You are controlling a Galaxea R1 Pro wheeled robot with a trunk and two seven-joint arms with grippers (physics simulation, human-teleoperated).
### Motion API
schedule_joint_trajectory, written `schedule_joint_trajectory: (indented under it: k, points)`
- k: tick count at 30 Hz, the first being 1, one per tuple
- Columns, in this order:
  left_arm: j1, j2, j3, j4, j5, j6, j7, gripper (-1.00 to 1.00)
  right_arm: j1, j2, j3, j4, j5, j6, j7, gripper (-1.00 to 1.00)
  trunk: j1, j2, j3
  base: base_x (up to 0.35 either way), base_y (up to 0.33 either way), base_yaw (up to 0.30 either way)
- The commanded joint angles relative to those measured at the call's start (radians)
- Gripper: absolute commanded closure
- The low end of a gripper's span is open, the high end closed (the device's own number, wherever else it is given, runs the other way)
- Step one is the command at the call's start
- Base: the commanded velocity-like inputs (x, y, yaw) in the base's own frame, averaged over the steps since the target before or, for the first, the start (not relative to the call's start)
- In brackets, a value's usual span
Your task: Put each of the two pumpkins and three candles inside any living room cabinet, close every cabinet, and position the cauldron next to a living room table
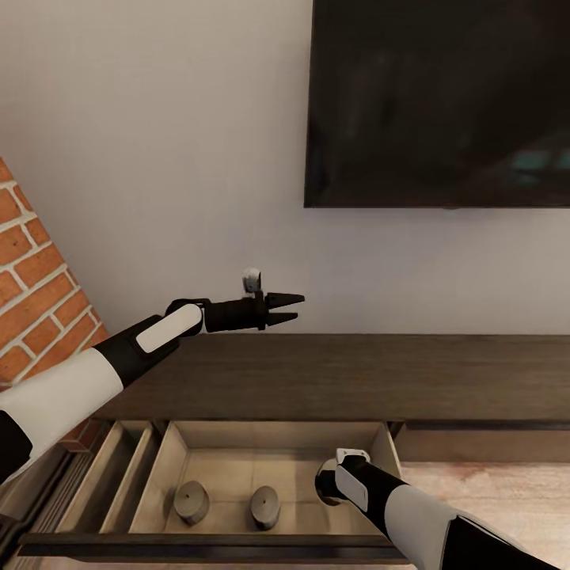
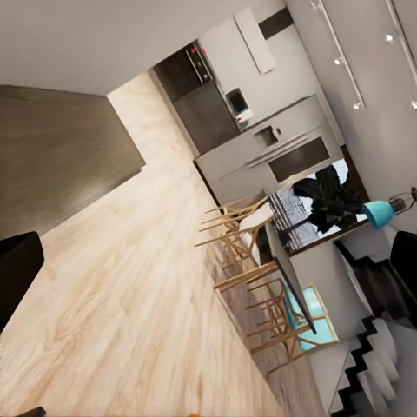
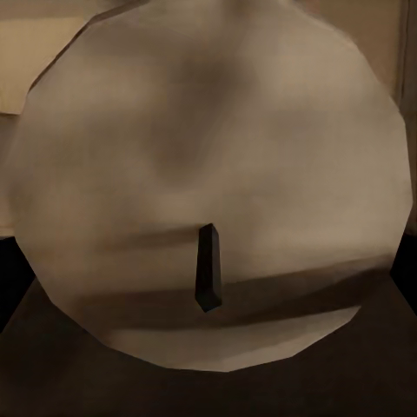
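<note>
A candle (image 3: 213,182) sits right before the right tool.

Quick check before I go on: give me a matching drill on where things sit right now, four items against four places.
Items:
1. left gripper
2. three candles
3. television
4. brick wall

Places:
A. lying in the open drawer
B. at the far left of the head view
C. above the cabinet top
D. mounted on the white wall

Pairs: 1-C, 2-A, 3-D, 4-B
</note>
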Motion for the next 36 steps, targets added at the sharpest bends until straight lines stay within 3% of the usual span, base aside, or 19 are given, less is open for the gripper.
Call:
schedule_joint_trajectory:
  k: [1,5,8,11,17,22,27,36]
  points:
    - [0.000,-0.001,0.000,0.000,0.000,0.000,0.001,-1.00,0.000,0.001,0.001,-0.001,0.001,0.014,-0.002,1.00,0.004,-0.007,-0.003,0.000,0.000,0.000]
    - [0.000,-0.003,0.000,0.000,0.000,0.000,0.001,-1.00,-0.006,0.008,0.001,-0.007,0.000,0.124,-0.008,1.00,0.019,-0.035,-0.016,0.000,0.000,0.000]
    - [0.000,-0.002,0.000,0.000,0.000,0.000,0.002,-1.00,-0.025,0.037,-0.001,-0.005,-0.006,0.221,-0.010,1.00,0.031,-0.056,-0.025,0.000,0.000,0.000]
    - [0.000,-0.003,0.000,0.000,0.000,0.000,0.003,-1.00,-0.036,0.052,-0.002,0.003,-0.009,0.239,-0.009,1.00,0.042,-0.077,-0.035,0.000,0.000,0.000]
    - [0.000,-0.007,0.000,0.001,0.000,0.000,0.006,-1.00,-0.038,0.051,0.000,-0.003,0.002,0.237,-0.008,1.00,0.065,-0.119,-0.053,0.000,0.000,0.000]
    - [0.000,-0.009,0.000,0.001,-0.001,0.000,0.006,-1.00,-0.038,0.046,0.002,-0.001,0.010,0.186,-0.009,1.00,0.084,-0.154,-0.069,0.000,0.000,0.000]
    - [0.000,-0.009,0.000,0.000,-0.001,0.000,0.006,-1.00,-0.038,0.046,0.002,0.004,0.118,0.098,-0.010,1.00,0.104,-0.189,-0.085,0.000,0.000,0.000]
    - [0.000,-0.009,0.001,0.001,-0.001,0.000,0.006,-1.00,-0.038,0.047,0.001,0.001,0.131,0.095,-0.010,1.00,0.138,-0.252,-0.113,0.000,0.000,0.000]
